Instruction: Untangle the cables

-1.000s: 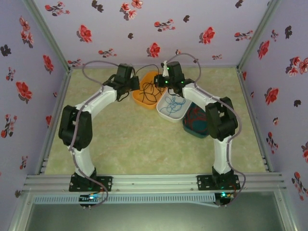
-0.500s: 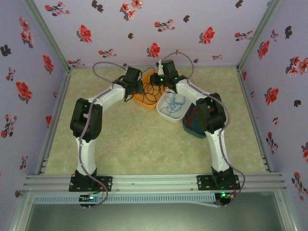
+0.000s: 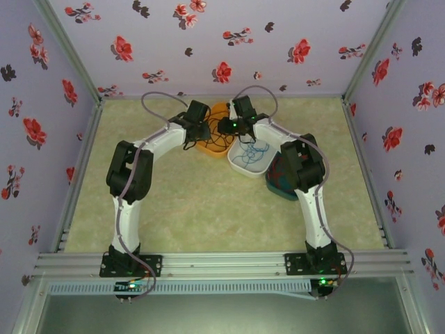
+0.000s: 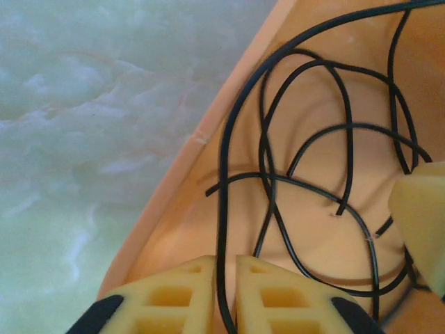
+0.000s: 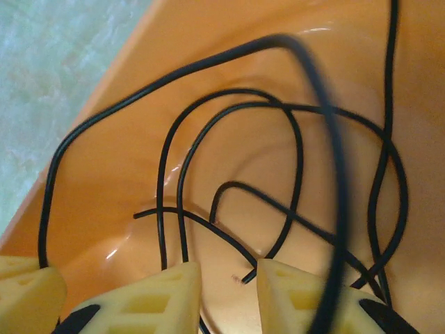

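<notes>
From where I stood, the left hand (image 4: pixel 224 270) hung low over the orange bowl (image 4: pixel 181 216) at the far middle of the worktop (image 4: pixel 83 104). Its yellow fingers (image 4: pixel 174 296) were only narrowly parted, and a strand of the black cable (image 4: pixel 220 229) ran through the slot between them. The strand lay against one finger and seemed not to be squeezed. It led away from the hand along the hand's own line of reach, then curved off right along the bowl's left wall. The other loops lay crossed over one another on the bowl's floor, ahead and to the right. The right hand (image 5: pixel 228 278) hung over the same bowl from the other side, fingers plainly spread, with a cut end of cable just ahead of the gap. To my eye the left hand was the nearer to a strand it could take, and a pull would want to follow that strand's length. Further right, the blue cable (image 3: pixel 252 148) sat in a white bowl (image 3: pixel 240 167) and the red cable (image 3: pixel 284 170) in a dark bowl (image 3: pixel 274 189).
</notes>
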Controlling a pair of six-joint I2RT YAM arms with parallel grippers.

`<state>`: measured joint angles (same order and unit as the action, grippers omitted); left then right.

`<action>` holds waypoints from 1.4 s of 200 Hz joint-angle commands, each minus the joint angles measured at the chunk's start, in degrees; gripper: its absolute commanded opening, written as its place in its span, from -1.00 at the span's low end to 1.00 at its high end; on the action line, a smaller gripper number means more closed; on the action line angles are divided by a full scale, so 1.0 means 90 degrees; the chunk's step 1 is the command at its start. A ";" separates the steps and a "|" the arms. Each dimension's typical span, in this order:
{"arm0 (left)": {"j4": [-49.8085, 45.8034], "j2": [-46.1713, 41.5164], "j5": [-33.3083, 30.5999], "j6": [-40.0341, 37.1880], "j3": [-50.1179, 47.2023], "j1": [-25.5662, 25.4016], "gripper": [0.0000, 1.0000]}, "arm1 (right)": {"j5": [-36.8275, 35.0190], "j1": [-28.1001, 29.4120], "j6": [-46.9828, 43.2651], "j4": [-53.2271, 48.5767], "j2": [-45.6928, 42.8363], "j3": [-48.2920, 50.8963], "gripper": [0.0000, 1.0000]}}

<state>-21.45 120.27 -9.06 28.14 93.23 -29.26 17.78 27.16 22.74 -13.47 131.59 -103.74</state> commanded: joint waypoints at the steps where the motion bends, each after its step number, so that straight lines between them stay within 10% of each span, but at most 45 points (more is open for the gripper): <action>1: -0.0107 -0.0272 -0.0141 -0.0018 -0.0152 -0.0039 -0.47 | -0.0305 -0.0027 -0.0226 -0.0294 -0.0548 0.0126 -0.32; 160: 0.0098 -0.2089 -0.0037 0.0074 -0.0832 -0.0032 0.14 | -0.2028 0.0127 -0.0876 -0.1099 -0.1598 0.0049 -0.03; 217: 0.0437 -0.4075 -0.0512 0.0021 -0.2589 0.0420 0.99 | -0.3548 0.0060 -0.0839 -0.0707 -0.3520 0.2104 0.23; 280: 0.1457 -0.6976 -0.1872 -0.0812 -0.5873 0.1671 0.99 | -0.5252 -0.0392 -0.0612 -0.0058 -0.5898 0.5117 0.76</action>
<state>-13.54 63.57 -18.31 26.15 48.36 -16.47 -20.53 25.26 16.10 -17.74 84.88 -65.28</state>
